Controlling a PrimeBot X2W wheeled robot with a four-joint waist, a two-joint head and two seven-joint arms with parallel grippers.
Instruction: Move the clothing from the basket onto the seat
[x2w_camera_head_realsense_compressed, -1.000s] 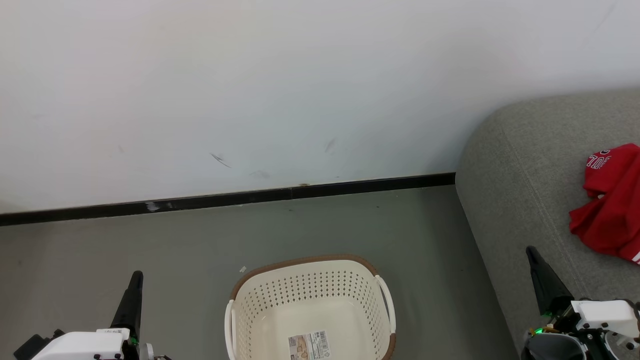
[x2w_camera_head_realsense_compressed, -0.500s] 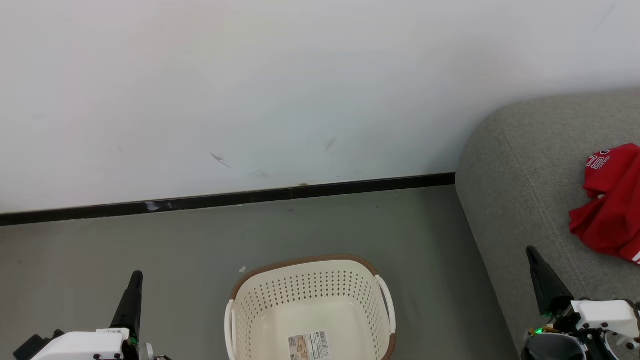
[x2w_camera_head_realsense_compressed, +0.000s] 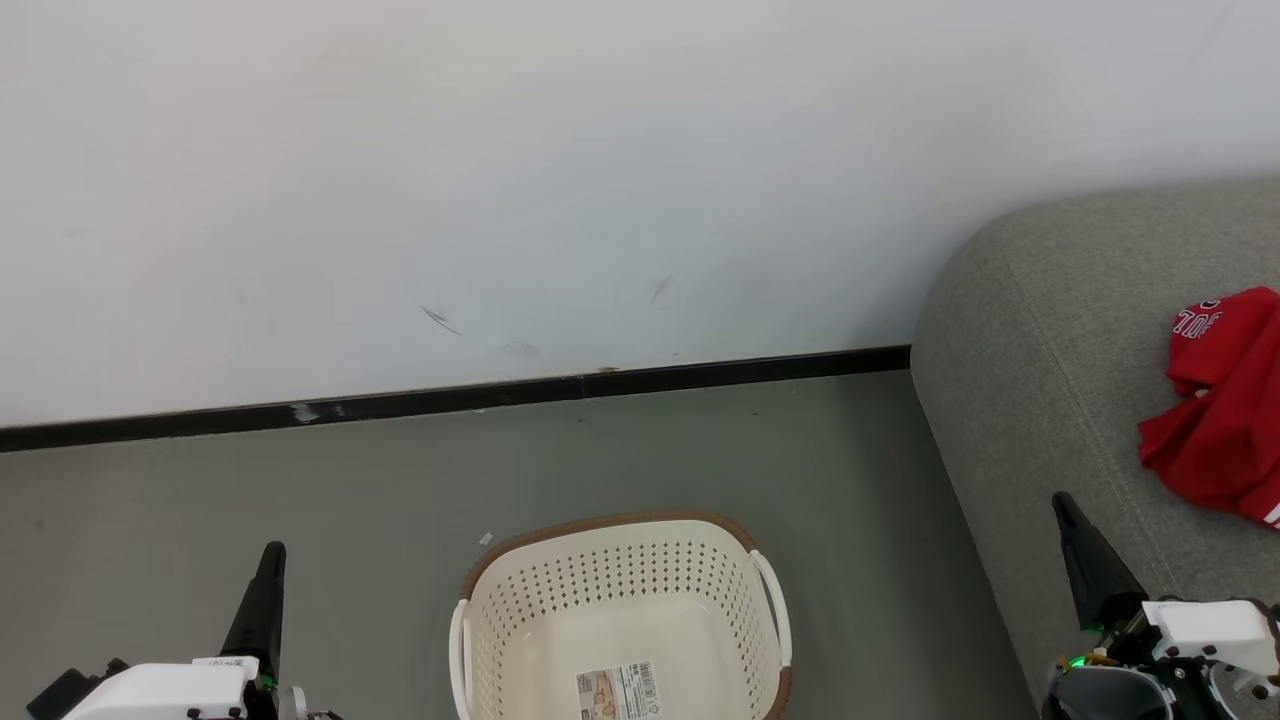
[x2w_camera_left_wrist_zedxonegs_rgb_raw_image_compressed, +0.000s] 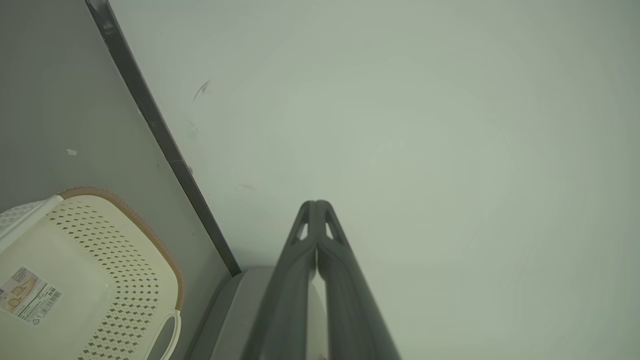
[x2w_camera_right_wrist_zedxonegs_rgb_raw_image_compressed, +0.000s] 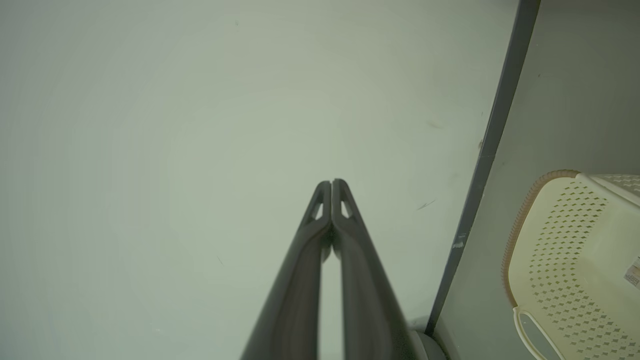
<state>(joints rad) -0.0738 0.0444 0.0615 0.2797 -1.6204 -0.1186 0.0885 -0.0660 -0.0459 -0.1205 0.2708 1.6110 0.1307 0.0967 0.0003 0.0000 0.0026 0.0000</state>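
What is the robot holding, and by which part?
Nothing. Both the left gripper and right gripper are shut and empty; the clothing lies on the seat.

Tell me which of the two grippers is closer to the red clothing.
The right gripper, at the head view's lower right: it shows against the grey seat where the red clothing lies. The left gripper is past the basket, against the floor.
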